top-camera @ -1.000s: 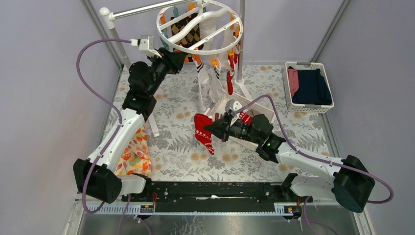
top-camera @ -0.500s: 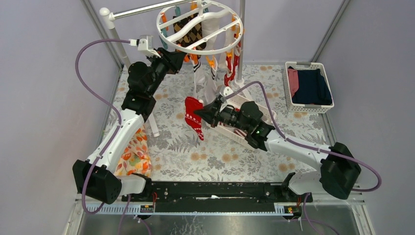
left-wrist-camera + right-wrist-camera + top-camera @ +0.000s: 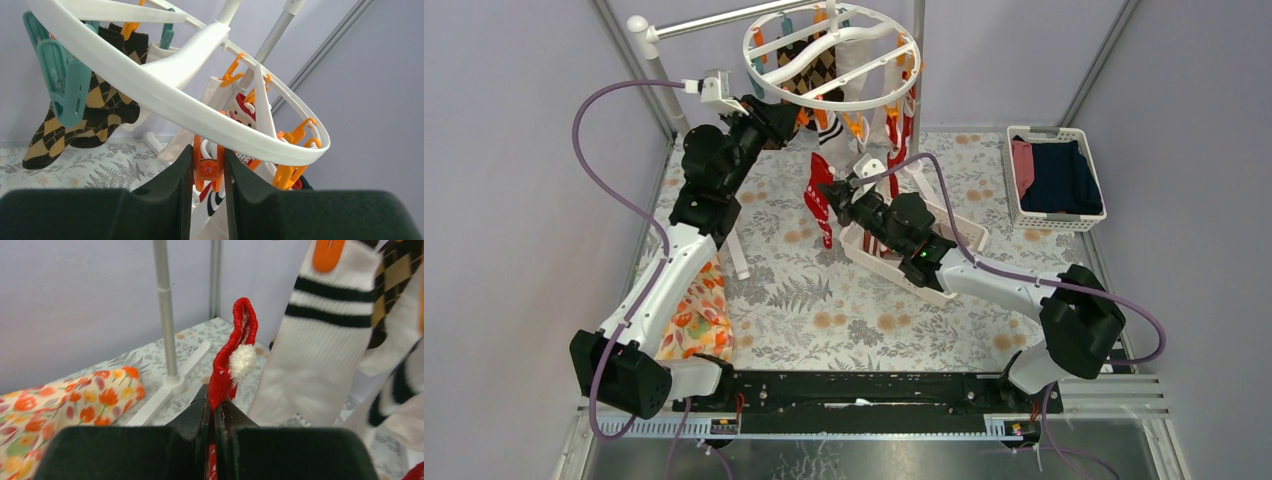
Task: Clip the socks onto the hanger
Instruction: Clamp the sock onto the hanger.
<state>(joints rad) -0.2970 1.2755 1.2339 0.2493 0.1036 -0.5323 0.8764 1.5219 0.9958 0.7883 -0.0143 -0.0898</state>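
The round white hanger [image 3: 864,104] hangs at the back, with an argyle sock [image 3: 809,70], white striped socks [image 3: 320,340] and a red patterned sock clipped to it. My left gripper [image 3: 796,115] reaches up under the ring's near-left rim [image 3: 165,97]. Its jaws [image 3: 208,155] are shut on a dangling orange clip [image 3: 207,167], pressing both of its sides. My right gripper [image 3: 832,190] is shut on a red-and-white Christmas sock [image 3: 817,200], which hangs below the jaws. The sock's red cuff with a white pompom [image 3: 235,340] stands above the fingertips [image 3: 215,402], just under the hanger's near rim.
A white slatted basket [image 3: 874,255] sits under my right arm. A second white basket [image 3: 1056,175] with navy and pink clothes stands at the right. An orange floral cloth [image 3: 696,315] lies at the left. The grey rack poles [image 3: 917,80] rise behind the hanger.
My right arm has carried the red sock up and back-left, from mid-table to just under the hanger. My left gripper has closed a little on the orange clip.
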